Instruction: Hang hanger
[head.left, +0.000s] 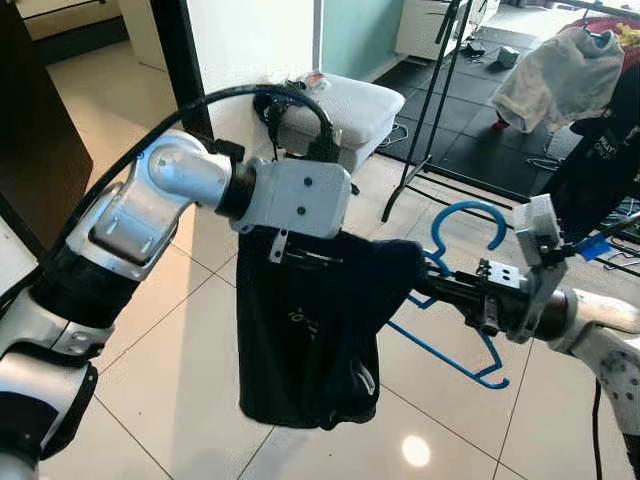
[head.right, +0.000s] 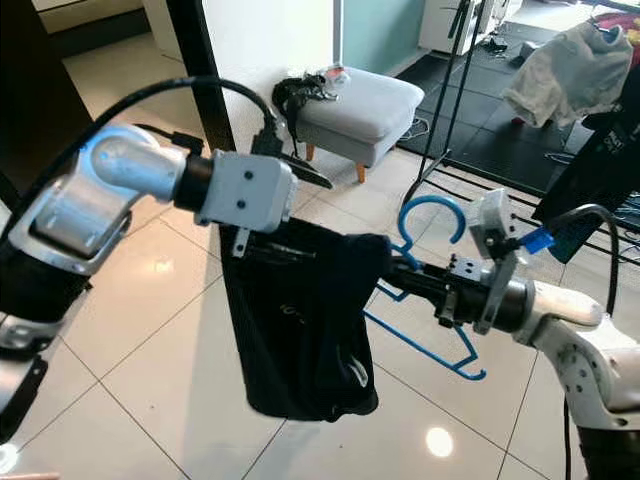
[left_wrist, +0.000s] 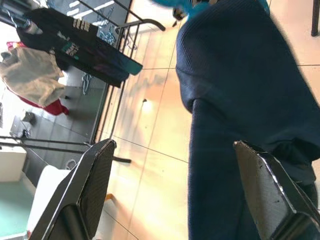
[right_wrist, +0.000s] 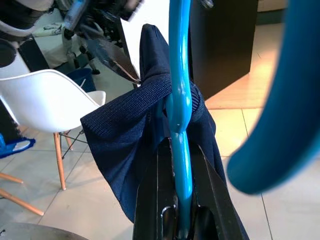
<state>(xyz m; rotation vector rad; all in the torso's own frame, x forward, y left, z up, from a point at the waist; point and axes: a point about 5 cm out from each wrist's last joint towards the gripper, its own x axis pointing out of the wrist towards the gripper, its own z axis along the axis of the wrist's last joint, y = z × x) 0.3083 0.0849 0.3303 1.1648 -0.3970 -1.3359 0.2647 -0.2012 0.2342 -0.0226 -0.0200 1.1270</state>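
Note:
A blue plastic hanger is held out over the tiled floor, and my right gripper is shut on its neck just below the hook. The right wrist view shows the blue bar clamped between the two black fingers. A dark navy garment hangs over the hanger's left shoulder and drapes down. My left gripper is at the garment's top left edge. In the left wrist view its fingers stand wide apart, open, with the navy cloth between and beyond them.
A grey footstool with black items on it stands behind, beside a dark pillar. A black clothes rack with hanging clothes stands at the back right. A dark cabinet is on the left, and a white chair is nearby.

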